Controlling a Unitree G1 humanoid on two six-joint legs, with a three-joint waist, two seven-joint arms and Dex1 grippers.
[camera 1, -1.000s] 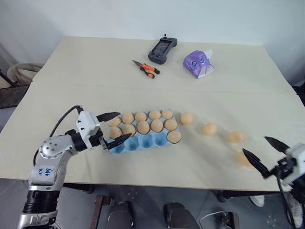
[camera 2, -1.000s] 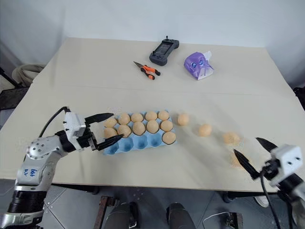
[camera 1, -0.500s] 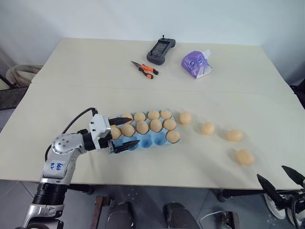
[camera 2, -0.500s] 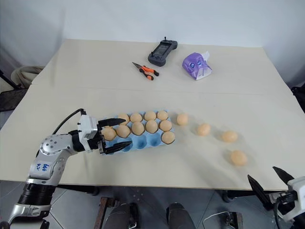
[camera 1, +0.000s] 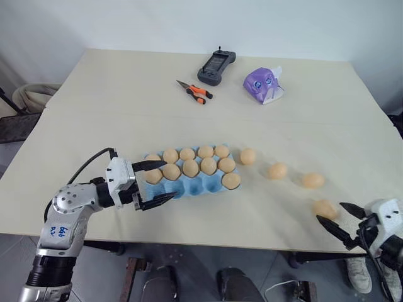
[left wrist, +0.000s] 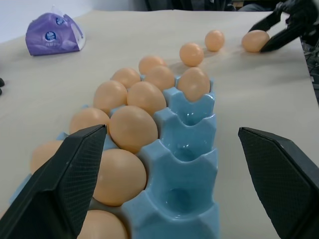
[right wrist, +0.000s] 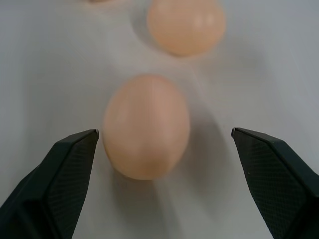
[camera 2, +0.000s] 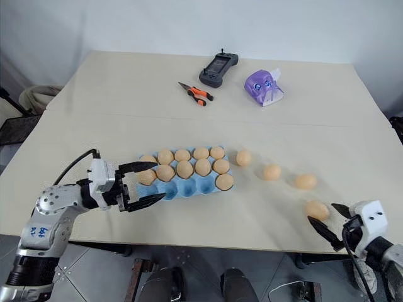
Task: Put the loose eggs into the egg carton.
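Note:
The light blue egg carton (camera 1: 196, 184) lies left of the table's middle, with several tan eggs (camera 1: 189, 167) in its far two rows and the near row of cups bare but for one at its right end. My left gripper (camera 1: 170, 180) is open, one finger on each side of the carton's left end. A line of loose eggs (camera 1: 247, 156) trails off to the right. At the nearest loose egg (camera 2: 317, 209), by the front edge, my right gripper (camera 2: 322, 212) stands open with its fingertips either side of the egg (right wrist: 146, 124), not touching it.
At the back of the table lie a black controller (camera 1: 216, 67), orange-handled pliers (camera 1: 194, 91) and a purple tissue pack (camera 1: 263, 84). The table's front edge runs just under my right gripper. Bare tabletop lies between the carton and the loose eggs.
My right gripper hung higher, near the table's front edge half a second ago; it has come down and forward, low around the nearest loose egg. The left gripper stays at the carton's left end.

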